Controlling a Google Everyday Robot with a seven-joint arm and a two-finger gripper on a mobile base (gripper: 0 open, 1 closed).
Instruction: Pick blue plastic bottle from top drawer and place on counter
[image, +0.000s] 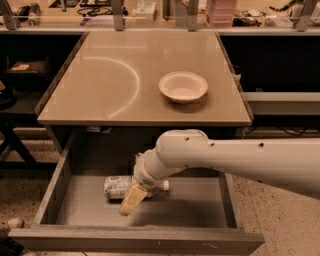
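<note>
The blue plastic bottle (116, 186) lies on its side on the bottom of the open top drawer (200, 202), left of middle, its white cap (165, 186) pointing right. My gripper (130, 198) reaches down into the drawer from the right on the white arm (235, 160). It sits right over the middle of the bottle and covers that part. The counter (100, 75) is the beige tabletop above the drawer, with a faint curved arc mark on its left half.
A white bowl (183, 86) stands on the counter's right half. The drawer's front wall (135, 240) is nearest the camera, its low sides left and right. Cluttered shelves run along the back, and dark table frames stand on both sides.
</note>
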